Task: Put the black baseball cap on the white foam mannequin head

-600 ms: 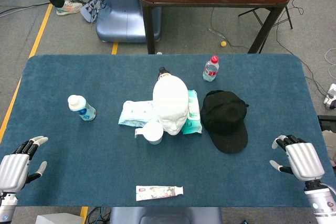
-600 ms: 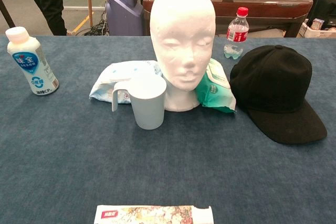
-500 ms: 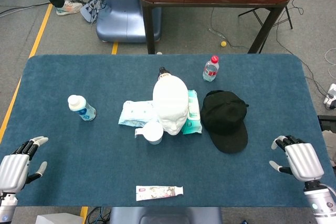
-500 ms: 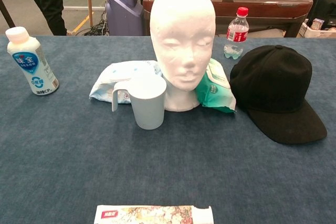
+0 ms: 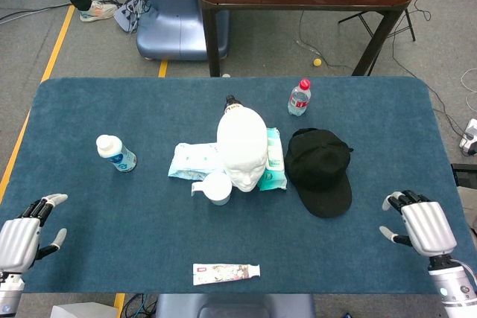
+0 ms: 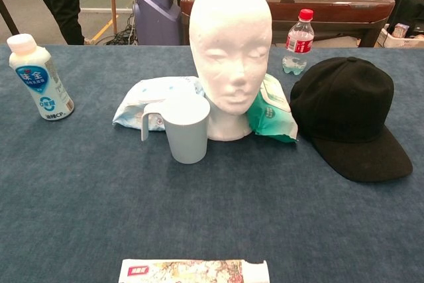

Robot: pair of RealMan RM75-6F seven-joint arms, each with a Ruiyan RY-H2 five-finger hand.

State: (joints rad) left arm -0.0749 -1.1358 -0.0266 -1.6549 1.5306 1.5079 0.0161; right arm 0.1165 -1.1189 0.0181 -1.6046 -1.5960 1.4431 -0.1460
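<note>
The black baseball cap [image 5: 320,169] [image 6: 348,114] lies on the blue table, brim toward me, just right of the white foam mannequin head [image 5: 242,147] [image 6: 230,51], which stands upright at the table's middle and is bare. My right hand [image 5: 421,225] hovers at the near right edge, well clear of the cap, fingers spread and holding nothing. My left hand [image 5: 22,237] is at the near left corner, also spread and empty. Neither hand shows in the chest view.
A pale blue cup [image 6: 185,127] stands in front of the mannequin. Wipe packs [image 6: 156,101] [image 6: 271,111] lie beside it. A white drink bottle [image 5: 115,153] is at left, a red-capped water bottle [image 5: 299,97] behind, and a toothpaste box [image 5: 226,273] near the front edge.
My right hand has shifted very slightly to the left. Everything else is as before.
</note>
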